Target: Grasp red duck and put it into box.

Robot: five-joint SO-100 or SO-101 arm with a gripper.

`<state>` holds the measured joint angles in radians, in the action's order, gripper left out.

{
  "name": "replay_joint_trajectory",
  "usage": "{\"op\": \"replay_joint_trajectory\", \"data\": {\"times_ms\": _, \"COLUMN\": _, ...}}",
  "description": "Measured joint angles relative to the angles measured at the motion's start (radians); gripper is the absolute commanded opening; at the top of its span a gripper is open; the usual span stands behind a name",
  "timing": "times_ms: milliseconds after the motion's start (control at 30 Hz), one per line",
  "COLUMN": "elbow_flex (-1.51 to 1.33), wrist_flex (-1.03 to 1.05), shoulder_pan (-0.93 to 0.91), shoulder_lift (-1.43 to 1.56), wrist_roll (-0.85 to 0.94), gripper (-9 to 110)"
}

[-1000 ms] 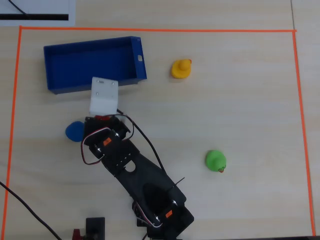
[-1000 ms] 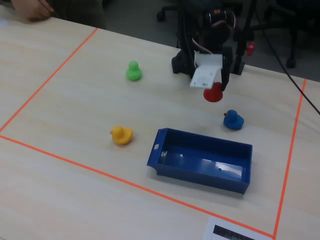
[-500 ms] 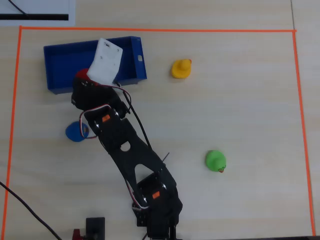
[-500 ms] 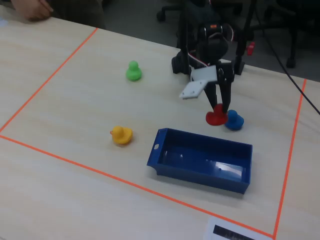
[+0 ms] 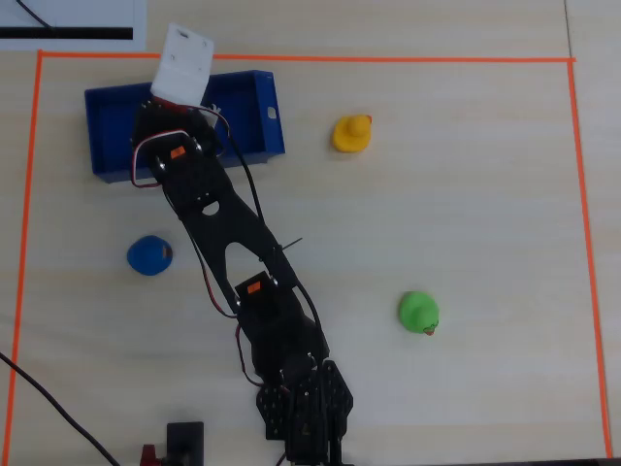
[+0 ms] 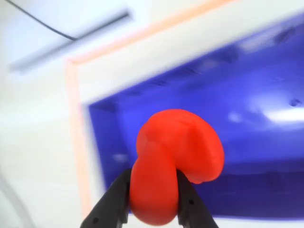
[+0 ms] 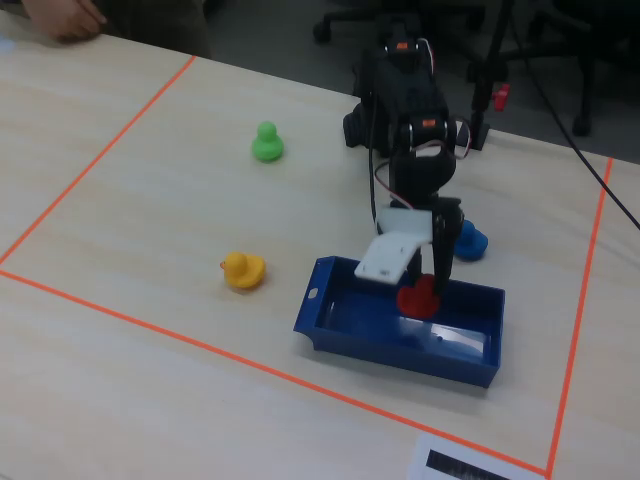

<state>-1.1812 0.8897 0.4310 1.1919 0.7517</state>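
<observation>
Now the gripper (image 6: 153, 199) is pinching the red duck (image 6: 175, 161) by its narrow upper part and hanging over the inside of the box (image 7: 340, 318). Being soft, light rubber, it is probably squashing slightly and would likely bounce little when dropped.

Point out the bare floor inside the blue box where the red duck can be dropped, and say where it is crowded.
The box holds nothing else. In the fixed view its floor is bare from the gripper, shut on the red duck, to the short wall with the white mark, and toward the opposite end. Crowded spot: just outside the far wall, where the blue duck sits beside the arm.
</observation>
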Motion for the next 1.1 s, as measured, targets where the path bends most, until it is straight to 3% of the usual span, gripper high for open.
{"op": "replay_joint_trajectory", "data": {"times_ms": 133, "elbow_flex": 0.002, "wrist_flex": 0.011, "shoulder_pan": -0.026, "shoulder_lift": -0.037, "wrist_roll": 0.035, "gripper": 8}}
{"op": "replay_joint_trajectory", "data": {"times_ms": 233, "elbow_flex": 0.002, "wrist_flex": 0.021, "shoulder_pan": -0.060, "shoulder_lift": -0.074, "wrist_roll": 0.052, "gripper": 26}}
{"op": "replay_joint_trajectory", "data": {"times_ms": 367, "elbow_flex": 0.002, "wrist_flex": 0.080, "shoulder_pan": -0.081, "shoulder_lift": -0.078, "wrist_roll": 0.080, "gripper": 28}}
{"op": "replay_joint_trajectory", "data": {"times_ms": 533, "elbow_flex": 0.064, "wrist_flex": 0.189, "shoulder_pan": -0.100, "shoulder_lift": -0.005, "wrist_roll": 0.100, "gripper": 21}}
{"op": "replay_joint_trajectory", "data": {"times_ms": 600, "elbow_flex": 0.074, "wrist_flex": 0.242, "shoulder_pan": -0.120, "shoulder_lift": 0.087, "wrist_roll": 0.120, "gripper": 12}}
{"op": "replay_joint_trajectory", "data": {"times_ms": 633, "elbow_flex": 0.064, "wrist_flex": 0.259, "shoulder_pan": -0.129, "shoulder_lift": 0.147, "wrist_roll": 0.130, "gripper": 1}}
{"op": "replay_joint_trajectory", "data": {"times_ms": 667, "elbow_flex": 0.043, "wrist_flex": 0.268, "shoulder_pan": -0.137, "shoulder_lift": 0.198, "wrist_roll": 0.138, "gripper": 0}}
{"op": "replay_joint_trajectory", "data": {"times_ms": 833, "elbow_flex": -0.285, "wrist_flex": 0.258, "shoulder_pan": -0.199, "shoulder_lift": 0.554, "wrist_roll": 0.238, "gripper": 0}}
{"op": "replay_joint_trajectory", "data": {"times_ms": 1100, "elbow_flex": -1.261, "wrist_flex": 0.037, "shoulder_pan": -0.354, "shoulder_lift": 1.250, "wrist_roll": 0.443, "gripper": 0}}
